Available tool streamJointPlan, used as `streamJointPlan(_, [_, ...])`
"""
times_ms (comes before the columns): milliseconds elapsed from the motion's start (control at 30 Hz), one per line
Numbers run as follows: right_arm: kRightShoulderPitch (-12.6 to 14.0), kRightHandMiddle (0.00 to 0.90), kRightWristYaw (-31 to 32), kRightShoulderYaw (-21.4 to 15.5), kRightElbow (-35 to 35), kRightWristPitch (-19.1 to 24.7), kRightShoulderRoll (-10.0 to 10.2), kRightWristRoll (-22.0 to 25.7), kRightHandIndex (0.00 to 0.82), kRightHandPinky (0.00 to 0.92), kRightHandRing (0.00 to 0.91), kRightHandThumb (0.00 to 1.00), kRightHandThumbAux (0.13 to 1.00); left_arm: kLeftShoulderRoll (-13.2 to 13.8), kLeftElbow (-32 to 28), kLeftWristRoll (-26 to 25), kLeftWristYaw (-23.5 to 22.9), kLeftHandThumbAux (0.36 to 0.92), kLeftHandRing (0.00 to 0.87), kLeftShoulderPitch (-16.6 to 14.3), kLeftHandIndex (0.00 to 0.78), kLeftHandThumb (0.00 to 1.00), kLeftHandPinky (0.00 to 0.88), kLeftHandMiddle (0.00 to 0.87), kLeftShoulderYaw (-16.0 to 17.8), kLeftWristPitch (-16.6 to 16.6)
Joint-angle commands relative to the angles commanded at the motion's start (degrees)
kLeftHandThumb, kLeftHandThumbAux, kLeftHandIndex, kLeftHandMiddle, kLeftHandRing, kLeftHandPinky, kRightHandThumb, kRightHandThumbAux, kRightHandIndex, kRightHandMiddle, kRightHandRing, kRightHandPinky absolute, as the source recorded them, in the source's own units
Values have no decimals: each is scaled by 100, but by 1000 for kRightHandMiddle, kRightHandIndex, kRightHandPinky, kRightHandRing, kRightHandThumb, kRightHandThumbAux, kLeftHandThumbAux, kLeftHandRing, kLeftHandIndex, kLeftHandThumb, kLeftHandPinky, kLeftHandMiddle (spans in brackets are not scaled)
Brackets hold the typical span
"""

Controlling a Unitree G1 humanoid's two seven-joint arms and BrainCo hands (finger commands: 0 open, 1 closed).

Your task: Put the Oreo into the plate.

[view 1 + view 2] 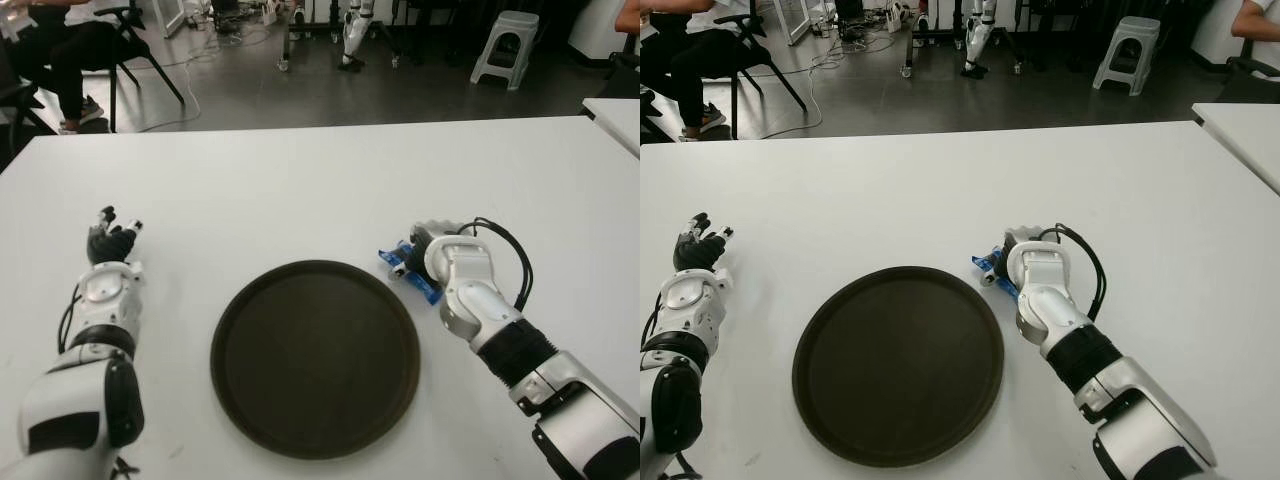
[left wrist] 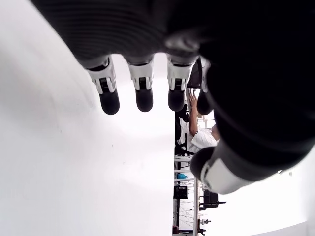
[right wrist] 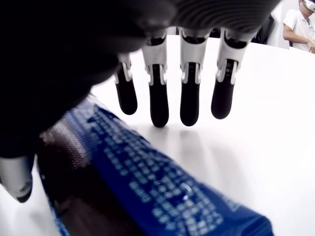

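Note:
The Oreo (image 1: 404,265) is a blue packet lying on the white table (image 1: 300,190), just off the right rim of the round dark plate (image 1: 315,355), which holds nothing. My right hand (image 1: 428,242) sits over the packet's right end. In the right wrist view the Oreo (image 3: 147,187) lies under the palm while the fingers (image 3: 158,103) stretch straight out past it, not curled around it. My left hand (image 1: 112,235) shows to the left of the plate, its fingers (image 2: 142,96) relaxed and holding nothing.
A second white table (image 1: 620,115) edges in at the far right. Beyond the table's far edge are a seated person (image 1: 60,50) at the back left, a grey stool (image 1: 505,45) and cables on the floor.

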Motion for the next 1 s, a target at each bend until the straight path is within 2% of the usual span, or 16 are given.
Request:
streamJointPlan(467, [-104, 291, -544, -66, 442, -57, 174, 223, 293, 350, 304, 0, 537, 1, 2, 21, 27, 751, 5, -2, 0, 22, 36, 0, -3, 30])
streamJointPlan(767, [-257, 289, -846, -57, 965, -178, 316, 458, 275, 359, 315, 0, 536, -10, -8, -14, 23, 762, 4, -10, 0, 19, 46, 0, 14, 35])
streamJointPlan(1000, [-261, 369, -1076, -44, 1105, -315, 326, 545, 362, 439, 429, 0, 572, -11, -11, -5, 20, 769, 1, -6, 0, 25, 37, 0, 6, 17])
